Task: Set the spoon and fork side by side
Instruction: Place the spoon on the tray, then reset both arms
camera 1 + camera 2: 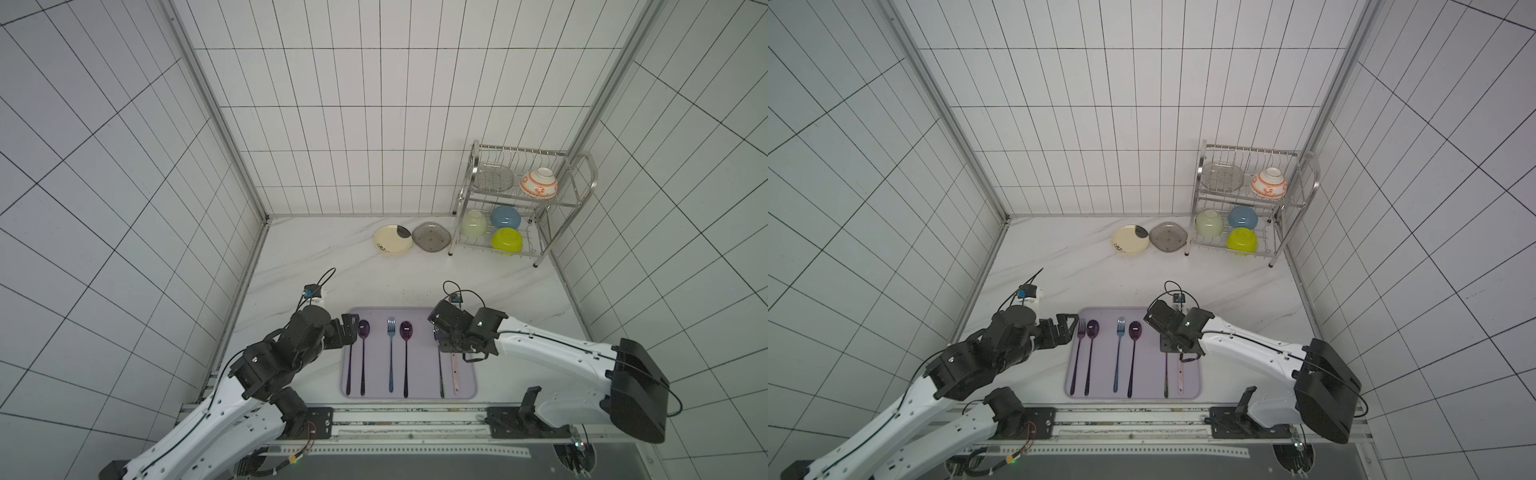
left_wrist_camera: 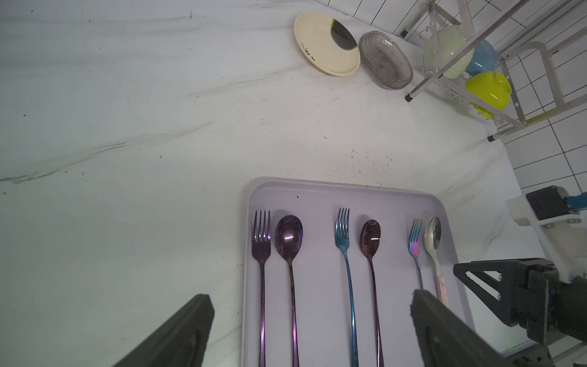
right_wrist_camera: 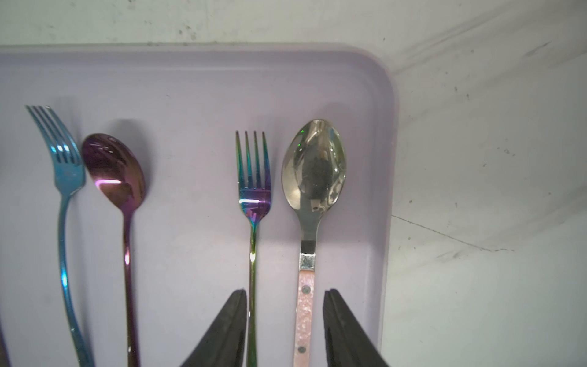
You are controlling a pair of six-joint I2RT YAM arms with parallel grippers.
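White marble counter (image 1: 332,266) carries the lavender tray (image 3: 190,79). Your right gripper (image 3: 285,293) angles down over the tray's right end, jaws parted astride both handles; your left gripper (image 2: 311,295) hovers spread wide at the opposite edge. Rainbow fork (image 3: 254,190) and silver spoon (image 3: 313,168) lie parallel, just beside each other: placement looks complete, so retract straight upward.

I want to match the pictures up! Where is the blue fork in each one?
A top view: blue fork, third from the left on the lilac tray.
A top view: same spot.
Left wrist: here, in the tray's middle pair.
Right wrist: here, in the pair beside the rainbow fork.
Shared landmark: the purple spoon right next to it.
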